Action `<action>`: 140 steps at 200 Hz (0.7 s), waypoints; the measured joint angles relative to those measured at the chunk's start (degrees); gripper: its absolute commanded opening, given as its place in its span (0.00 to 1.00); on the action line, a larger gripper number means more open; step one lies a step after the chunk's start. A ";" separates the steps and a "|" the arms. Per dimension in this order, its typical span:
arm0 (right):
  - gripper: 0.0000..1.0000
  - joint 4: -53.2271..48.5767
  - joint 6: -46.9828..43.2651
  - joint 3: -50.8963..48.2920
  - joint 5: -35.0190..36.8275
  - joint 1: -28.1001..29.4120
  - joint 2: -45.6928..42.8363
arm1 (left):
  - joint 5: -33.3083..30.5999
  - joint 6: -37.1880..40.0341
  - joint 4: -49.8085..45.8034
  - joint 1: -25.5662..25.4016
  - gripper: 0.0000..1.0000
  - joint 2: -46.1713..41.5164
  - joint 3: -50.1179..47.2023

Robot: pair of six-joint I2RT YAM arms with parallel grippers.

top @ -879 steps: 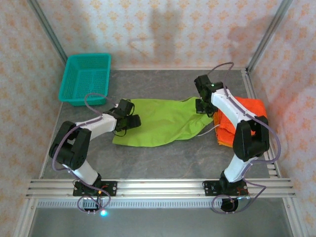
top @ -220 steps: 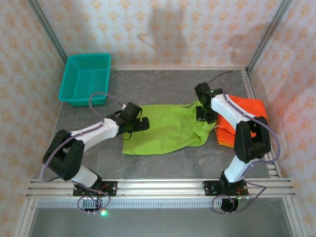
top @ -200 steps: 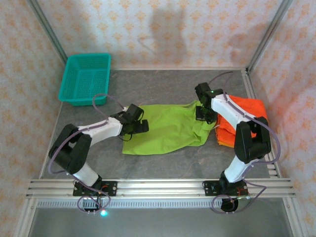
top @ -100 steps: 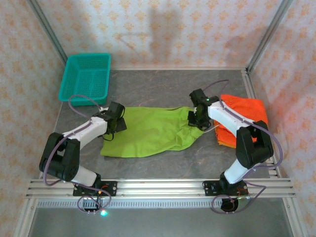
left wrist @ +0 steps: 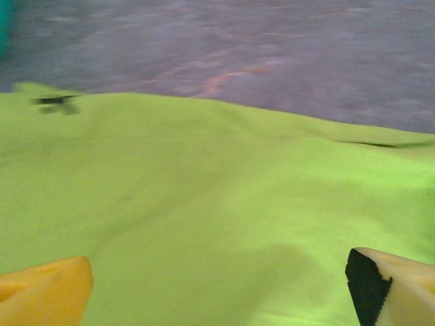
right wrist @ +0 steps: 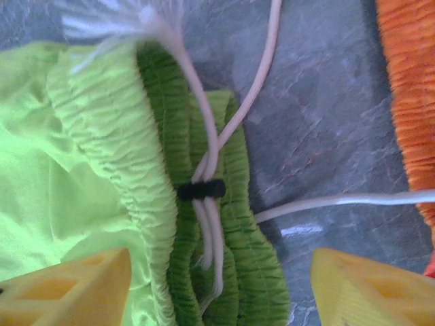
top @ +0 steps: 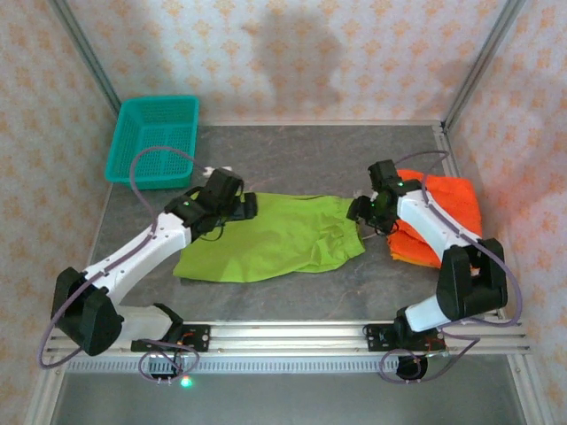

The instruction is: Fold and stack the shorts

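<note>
Green shorts (top: 266,243) spread flat beside orange stack (top: 447,208), presumably for folding. Left gripper (left wrist: 217,288) held apart over cloth; right gripper (right wrist: 221,285) apart over waistband (right wrist: 204,204).

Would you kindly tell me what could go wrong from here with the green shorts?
1. The white drawstring trails loose on the table beside the bunched waistband, between the open right tool's fingers; it might snag and drag the green shorts.
2. The waistband lies in several layers, so a pinch may catch only some.
3. The orange shorts sit close by; a sweep of the tool might rumple them.
</note>
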 measured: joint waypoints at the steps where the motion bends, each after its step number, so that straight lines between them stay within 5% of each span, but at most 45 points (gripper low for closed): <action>1: 0.65 0.07 -0.07 -0.02 0.00 -0.09 0.00 | 0.15 -0.07 0.11 -0.20 0.90 0.17 0.20; 77: 0.59 5.77 -0.37 -1.68 -3.63 -2.36 11.26 | 9.99 0.04 3.91 -14.16 0.77 22.88 19.19; 108: 0.62 6.88 -0.37 -1.73 -4.28 -2.62 12.26 | 11.80 -0.48 4.46 -16.83 0.75 29.20 22.95; 140: 0.53 8.57 -0.09 -2.16 -6.23 -2.78 12.94 | 12.48 -2.64 4.81 -17.18 0.71 32.24 23.21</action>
